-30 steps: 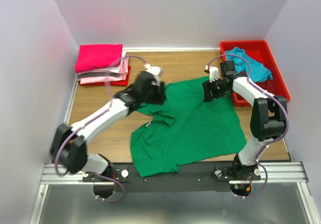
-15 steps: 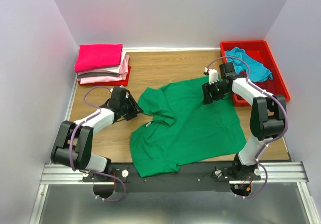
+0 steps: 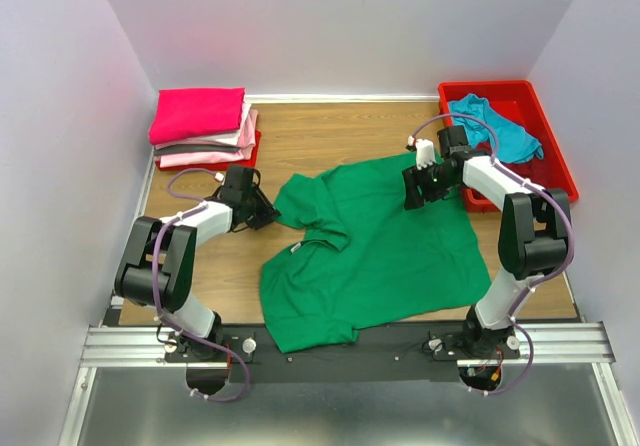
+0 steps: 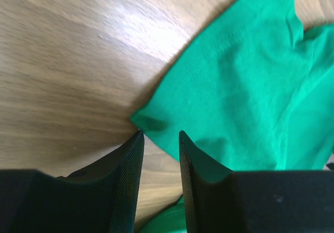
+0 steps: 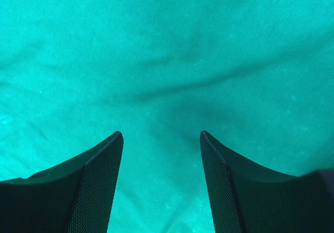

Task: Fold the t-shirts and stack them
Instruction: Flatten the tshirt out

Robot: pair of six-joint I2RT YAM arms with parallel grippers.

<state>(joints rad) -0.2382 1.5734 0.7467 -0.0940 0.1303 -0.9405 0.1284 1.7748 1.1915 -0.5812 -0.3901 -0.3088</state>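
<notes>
My left pincer sits low over the wooden table, its two black fingers a narrow gap apart with bare wood showing between the tips. The pointed corner of a sleeve lies just beyond those tips. I cannot tell whether it touches them, and no cloth is pinched between them. In the top view this pincer is at the left edge of the one bright green cotton t-shirt.

My right pincer is spread wide just above the same shirt, with nothing but green cloth under it and nothing between its fingers. From above it stands at the shirt's far right part.

The green shirt lies opened out in the middle of the table. It is rumpled around the collar on the left, and its near hem reaches the table's near edge.

In the far left corner there is one stack of folded shirts: a hot pink t-shirt on top, light pink cloth below it and a dark red layer at the bottom. I cannot count the layers exactly. Far right stands one red plastic bin holding one crumpled teal t-shirt.
</notes>
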